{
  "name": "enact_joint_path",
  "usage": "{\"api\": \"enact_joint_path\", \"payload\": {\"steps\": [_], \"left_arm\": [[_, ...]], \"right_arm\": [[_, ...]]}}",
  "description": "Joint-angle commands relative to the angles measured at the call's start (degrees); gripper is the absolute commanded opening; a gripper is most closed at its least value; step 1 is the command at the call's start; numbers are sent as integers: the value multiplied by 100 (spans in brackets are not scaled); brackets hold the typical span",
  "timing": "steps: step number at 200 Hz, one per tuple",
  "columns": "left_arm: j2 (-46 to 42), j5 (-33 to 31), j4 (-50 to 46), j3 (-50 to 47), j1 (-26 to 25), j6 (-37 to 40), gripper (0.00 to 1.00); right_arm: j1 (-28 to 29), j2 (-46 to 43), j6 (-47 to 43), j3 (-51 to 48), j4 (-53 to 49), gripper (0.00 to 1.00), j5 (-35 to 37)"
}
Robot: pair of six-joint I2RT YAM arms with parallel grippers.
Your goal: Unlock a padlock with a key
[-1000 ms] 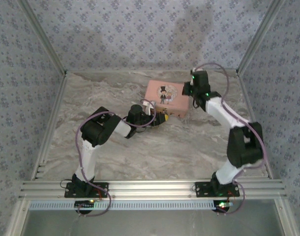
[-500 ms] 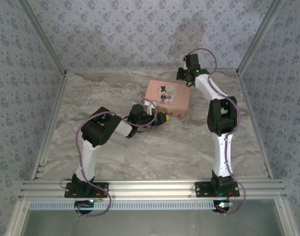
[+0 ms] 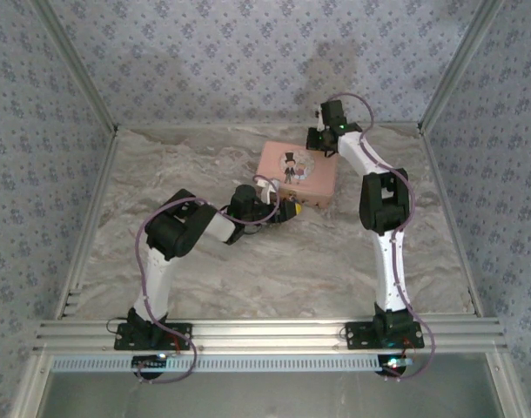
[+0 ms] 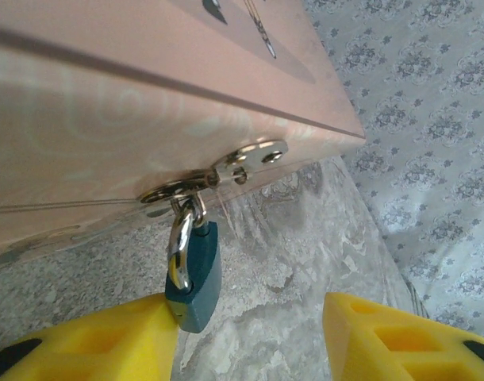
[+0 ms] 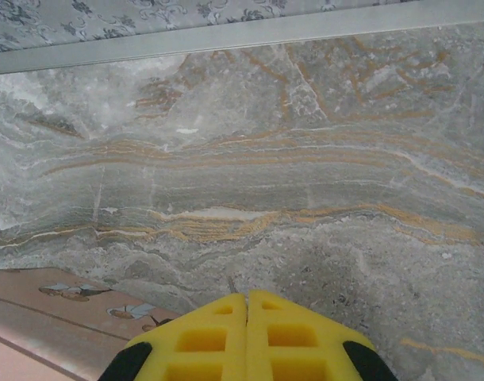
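1. Bench [image 3: 248, 270]: grey marble surface, walled in on three sides by patterned panels.

2. Box [image 3: 296, 170]: pink, lid closed, printed figures on the lid. It lies toward the back of the bench, right of centre.

3. Padlock [image 4: 196, 274]: teal body with a silver shackle [image 4: 181, 246]. The shackle passes through the metal hasp [image 4: 226, 171] on the front wall of the box. The padlock hangs there, shackle seated in the body, tilted slightly, just above the bench.

4. Left claw [image 4: 250, 317]: open. It points at the front of the box, one yellow finger on each side of the padlock. The finger [image 4: 107, 341] on the left of the wrist view lies against the padlock body, or just beside it; contact cannot be confirmed. The other finger [image 4: 401, 341] stands well apart from the padlock. Nothing is clamped.

5. Right claw [image 5: 247, 305]: closed, yellow fingers pressed together. It hangs above the bench behind the box, near the back rail. A corner of the box lid lies just beside it, low on the left of the wrist view. Whether anything is pinched between the fingers cannot be told.
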Motion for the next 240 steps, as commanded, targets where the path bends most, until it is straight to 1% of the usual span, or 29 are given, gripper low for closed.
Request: {"api": "enact_joint_path", "payload": {"steps": [1,20,35,72,94,113,137,153,176,214,223,240], "left_arm": [[333,113,-692,104,-48,-220,49],[384,136,-695,155,-48,-260,45],[411,99,-704,168,-48,-317,45],[421,-123,-614,85,-39,-378,51],[395,-348,-620,-25,-23,-355,52],[395,-395,-596,-76,-20,-352,52],[314,-757,-502,-247,-8,-320,53],[300,-841,-426,-263,-28,-306,54],[204,-1130,-511,-336,-48,-258,54],[269,-1023,-386,-307,-14,-403,45],[306,-995,-319,-315,-7,-445,40],[341,-969,-248,-354,-2,-511,38]], "right_arm": [[59,-70,-42,-330,-294,0,-203],[86,-89,-115,-391,-273,0,-226],[116,-129,-163,-500,-215,0,-258],[143,-270,-226,-815,-99,0,-404],[154,-318,-292,-931,-90,0,-455],[169,-366,-323,-999,-70,0,-517],[207,-365,-413,-1006,-119,0,-538],[234,-368,-457,-1021,-149,0,-545],[260,-391,-468,-1099,-131,0,-542],[295,-416,-468,-1180,-89,0,-526],[304,-419,-477,-1192,-81,0,-517],[315,-441,-486,-1217,-68,0,-509]]}}
